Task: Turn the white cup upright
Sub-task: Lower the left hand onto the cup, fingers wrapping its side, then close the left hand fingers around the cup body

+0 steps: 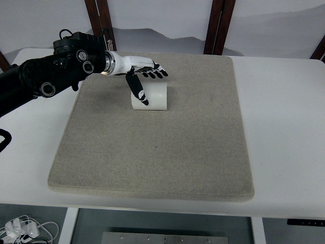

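A white cup [153, 96] stands on the grey mat [167, 152] toward its far part; I cannot tell which end faces up. My left hand [143, 76] reaches in from the left edge and hovers right over the cup. Its fingers [155, 72] are spread flat above the cup's top and the thumb [137, 87] hangs down in front of the cup's left side. The hand holds nothing. The right arm is not in view.
The mat lies on a white table [284, 127]. Dark wooden posts [218, 25] stand behind the table's far edge. White cables [23, 229] lie on the floor at the bottom left.
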Motion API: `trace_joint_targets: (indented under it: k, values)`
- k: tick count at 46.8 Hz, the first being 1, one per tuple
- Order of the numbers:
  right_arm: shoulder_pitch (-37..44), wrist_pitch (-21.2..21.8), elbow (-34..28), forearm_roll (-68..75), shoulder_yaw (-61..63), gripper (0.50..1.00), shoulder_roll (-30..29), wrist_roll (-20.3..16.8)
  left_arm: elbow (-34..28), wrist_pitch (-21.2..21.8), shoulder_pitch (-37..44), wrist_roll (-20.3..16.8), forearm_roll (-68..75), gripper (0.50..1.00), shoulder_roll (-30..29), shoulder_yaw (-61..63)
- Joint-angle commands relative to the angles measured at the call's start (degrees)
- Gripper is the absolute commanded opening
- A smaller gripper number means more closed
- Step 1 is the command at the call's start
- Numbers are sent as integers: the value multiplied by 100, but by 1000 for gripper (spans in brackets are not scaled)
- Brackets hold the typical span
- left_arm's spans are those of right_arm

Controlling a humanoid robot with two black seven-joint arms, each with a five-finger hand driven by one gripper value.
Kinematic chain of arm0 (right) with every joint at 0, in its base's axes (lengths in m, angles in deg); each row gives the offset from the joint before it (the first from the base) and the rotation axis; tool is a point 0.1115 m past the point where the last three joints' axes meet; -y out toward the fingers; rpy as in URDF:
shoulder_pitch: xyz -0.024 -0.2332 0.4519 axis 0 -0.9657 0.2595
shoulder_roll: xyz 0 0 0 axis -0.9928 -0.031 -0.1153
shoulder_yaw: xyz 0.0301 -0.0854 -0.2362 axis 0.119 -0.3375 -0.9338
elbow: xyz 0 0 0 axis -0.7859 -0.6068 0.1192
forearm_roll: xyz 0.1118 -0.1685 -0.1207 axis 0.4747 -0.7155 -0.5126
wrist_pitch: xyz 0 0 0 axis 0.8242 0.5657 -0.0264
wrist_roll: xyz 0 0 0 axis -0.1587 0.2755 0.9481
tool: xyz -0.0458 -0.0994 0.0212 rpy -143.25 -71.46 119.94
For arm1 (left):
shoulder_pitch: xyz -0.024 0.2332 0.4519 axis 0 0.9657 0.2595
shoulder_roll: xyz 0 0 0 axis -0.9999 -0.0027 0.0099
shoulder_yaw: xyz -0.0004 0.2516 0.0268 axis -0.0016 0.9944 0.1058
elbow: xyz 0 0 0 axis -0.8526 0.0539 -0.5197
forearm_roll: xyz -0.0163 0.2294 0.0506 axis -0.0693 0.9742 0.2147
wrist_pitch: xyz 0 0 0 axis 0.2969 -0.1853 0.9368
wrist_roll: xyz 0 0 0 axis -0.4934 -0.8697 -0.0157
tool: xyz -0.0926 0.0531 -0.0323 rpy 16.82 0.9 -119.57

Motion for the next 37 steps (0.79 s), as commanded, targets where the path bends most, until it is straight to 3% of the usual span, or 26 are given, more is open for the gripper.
trace_joint_targets:
  k: [1,21,37]
  values:
    - [0,0,0,0,0,952,0,0,-21,9,-10,2,42,981,35,161]
    - [0,0,0,0,0,952,0,0,-56,96,-10,2,42,954,123,285]
    - [0,0,0,0,0,952,0,0,-91,105,-2,46,51,879,123,293]
